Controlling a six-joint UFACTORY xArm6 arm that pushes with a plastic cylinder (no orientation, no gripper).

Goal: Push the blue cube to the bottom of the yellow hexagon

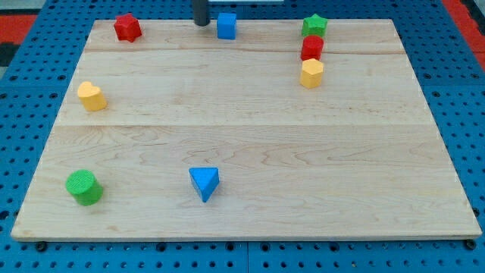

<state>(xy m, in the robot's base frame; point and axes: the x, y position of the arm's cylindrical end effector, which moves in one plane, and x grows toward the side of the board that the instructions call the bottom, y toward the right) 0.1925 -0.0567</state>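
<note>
One rod tip (201, 23) is resting just left of the blue cube (226, 26) at the surface's (250, 152) top edge; no hand exists. Approach seems underway; next, pushing it rightward and down beneath the yellow hexagon (311, 73).

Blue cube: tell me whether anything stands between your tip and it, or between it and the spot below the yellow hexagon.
Nothing visible does. My tip sits just to the view's left of the blue cube, with bare board between. From the cube to the spot below the yellow hexagon, the wood is open; the red block lies above that hexagon, off the path.
</note>
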